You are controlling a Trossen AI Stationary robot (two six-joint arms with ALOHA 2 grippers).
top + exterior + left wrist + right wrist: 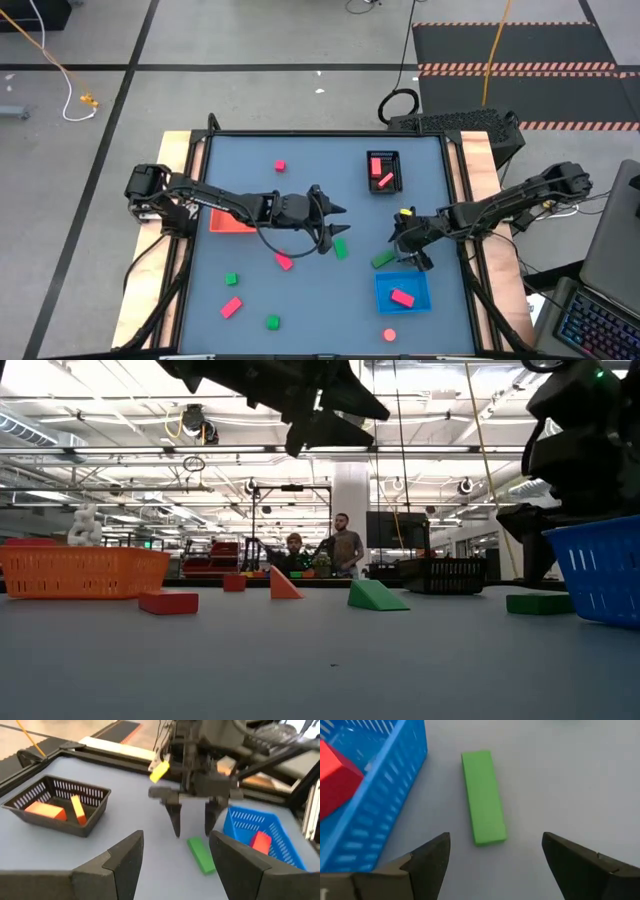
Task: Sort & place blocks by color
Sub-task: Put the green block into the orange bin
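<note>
My right gripper (495,860) is open and hovers low over a green bar (483,796) that lies flat on the table beside the blue tray (380,795). Its fingers touch nothing. In the high view the bar (383,259) sits just left of this gripper (408,248). One red block (402,297) lies in the blue tray, and two red-pink bars lie in the black tray (383,172). My left gripper (335,225) is open and empty, raised over the table's middle, above a green block (341,248). Other pink and green blocks (284,261) (231,279) lie scattered on the table.
The orange-red tray (232,220) lies at the left, partly under my left arm. Loose blocks sit near the front edge (231,307) (272,322) (389,335), and one lies toward the far side (280,165). Two people stand far off in the room behind the table (320,550).
</note>
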